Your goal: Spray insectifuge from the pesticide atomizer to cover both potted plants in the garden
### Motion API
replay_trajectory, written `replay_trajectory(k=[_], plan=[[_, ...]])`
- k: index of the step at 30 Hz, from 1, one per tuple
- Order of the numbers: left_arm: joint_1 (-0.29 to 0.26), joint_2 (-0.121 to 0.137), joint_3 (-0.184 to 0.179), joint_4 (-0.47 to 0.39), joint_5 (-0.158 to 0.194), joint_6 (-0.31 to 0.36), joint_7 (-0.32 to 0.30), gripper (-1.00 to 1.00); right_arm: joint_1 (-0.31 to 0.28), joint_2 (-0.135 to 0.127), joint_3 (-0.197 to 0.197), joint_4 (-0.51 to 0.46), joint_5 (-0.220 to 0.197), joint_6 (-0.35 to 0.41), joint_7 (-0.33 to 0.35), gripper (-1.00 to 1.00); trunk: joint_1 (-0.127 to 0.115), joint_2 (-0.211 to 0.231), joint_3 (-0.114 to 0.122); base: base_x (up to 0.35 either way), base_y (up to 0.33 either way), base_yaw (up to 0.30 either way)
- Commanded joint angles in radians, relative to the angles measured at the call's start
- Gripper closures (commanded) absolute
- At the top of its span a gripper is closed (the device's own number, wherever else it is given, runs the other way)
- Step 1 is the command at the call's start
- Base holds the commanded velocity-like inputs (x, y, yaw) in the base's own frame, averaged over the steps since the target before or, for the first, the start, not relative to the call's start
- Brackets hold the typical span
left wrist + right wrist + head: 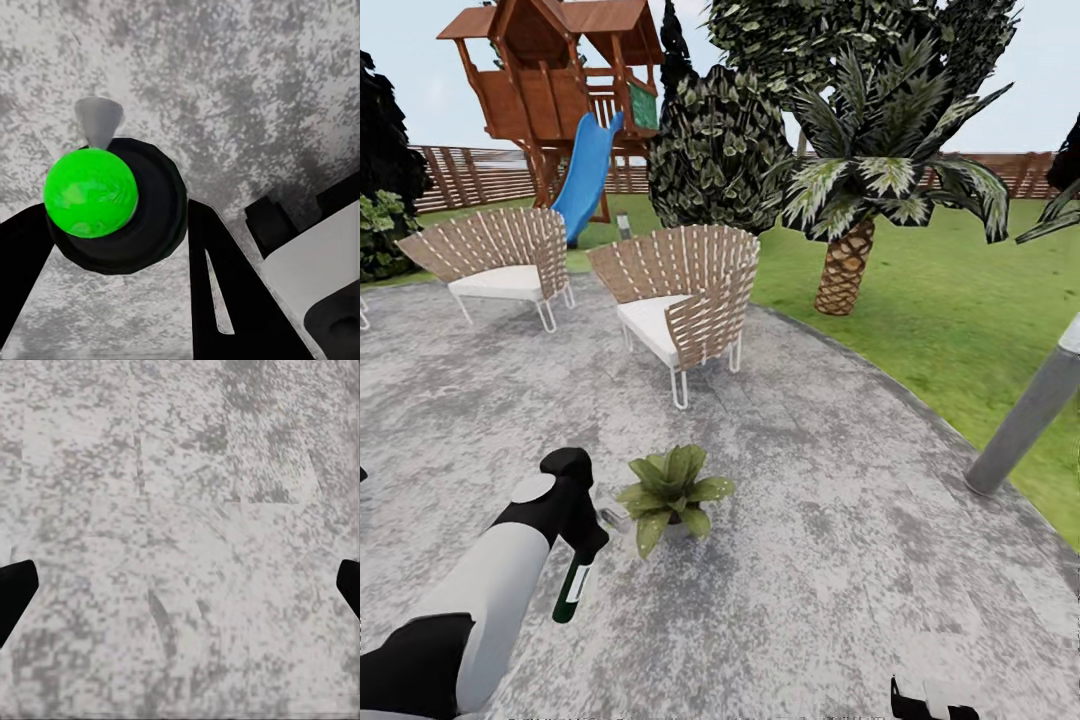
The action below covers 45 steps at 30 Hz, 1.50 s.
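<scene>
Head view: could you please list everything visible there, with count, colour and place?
Spray bottle: one, dark green with white label, held in the left gripper, beside the potted plant.
Potted plant: one, green leaves, on the patio in front of the nearer chair.
Chairs: two, brown woven backs with white seats, one near the patio's middle, one further left.
Patio: one, grey stone, round.
Palm: one, scaly brown trunk, on the lawn to the right.
Playhouse with blue slide: one, brown wood, behind the chairs.
Fence: brown slats, along the back.
Pole: one, grey, leaning, at the patio's right edge.
Left gripper: black, closed on the bottle.
Right gripper: black fingertips spread apart over the patio.
</scene>
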<state>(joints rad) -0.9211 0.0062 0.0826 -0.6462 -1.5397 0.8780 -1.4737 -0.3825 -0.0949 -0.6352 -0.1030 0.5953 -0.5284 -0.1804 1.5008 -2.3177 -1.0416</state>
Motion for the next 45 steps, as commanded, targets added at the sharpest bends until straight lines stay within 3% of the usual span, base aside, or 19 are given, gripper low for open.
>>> replay_trajectory(k=[1, 10, 27, 35, 37, 41, 42, 43, 45], plan=[[0.001, -0.001, 0.002, 0.001, -0.009, 0.011, -0.009, 1.00, -0.001, 0.000, -0.004, 0.002, 0.011, -0.003, -0.006, -1.00, 0.000, 0.000, -0.001, -0.095, 0.282, -0.076], [0.003, -0.003, -0.002, 0.004, -0.012, 0.010, -0.008, 1.00, -0.001, 0.001, -0.004, 0.002, 0.011, -0.004, -0.005, -1.00, 0.000, 0.000, -0.001, 0.098, 0.298, -0.021], [0.005, -0.003, 0.000, 0.004, -0.011, 0.008, -0.007, 1.00, -0.001, 0.001, -0.006, 0.002, 0.010, -0.004, -0.005, -1.00, 0.000, 0.000, -0.023, 0.200, 0.277, -0.170], [0.007, -0.015, 0.004, 0.006, -0.010, -0.044, -0.009, 1.00, -0.001, 0.001, -0.006, 0.002, 0.010, -0.004, -0.005, -1.00, 0.000, 0.000, -0.036, 0.141, 0.103, -0.084], [0.007, -0.029, 0.003, 0.006, -0.010, -0.046, -0.012, 1.00, -0.001, 0.001, -0.006, 0.002, 0.011, -0.004, -0.005, -1.00, 0.000, 0.000, -0.039, 0.005, 0.003, -0.080], [0.005, -0.091, -0.005, 0.006, -0.012, -0.048, -0.022, 1.00, -0.001, 0.001, -0.006, 0.002, 0.010, -0.004, -0.005, -1.00, 0.000, 0.000, -0.046, 0.001, 0.001, -0.080], [0.004, -0.093, -0.010, 0.005, -0.013, -0.048, -0.022, 1.00, -0.001, 0.001, -0.006, 0.002, 0.010, -0.004, -0.005, -1.00, 0.000, 0.000, -0.047, 0.000, 0.000, -0.080], [0.004, -0.093, -0.016, 0.005, -0.013, -0.048, -0.023, 1.00, -0.001, 0.001, -0.006, 0.002, 0.011, -0.004, -0.006, -1.00, 0.000, 0.000, -0.049, 0.000, 0.000, -0.080], [0.006, -0.058, -0.020, 0.007, -0.012, -0.050, -0.024, 1.00, -0.001, 0.001, -0.006, 0.002, 0.011, -0.004, -0.006, -1.00, 0.000, 0.000, -0.052, 0.000, 0.000, -0.080]])
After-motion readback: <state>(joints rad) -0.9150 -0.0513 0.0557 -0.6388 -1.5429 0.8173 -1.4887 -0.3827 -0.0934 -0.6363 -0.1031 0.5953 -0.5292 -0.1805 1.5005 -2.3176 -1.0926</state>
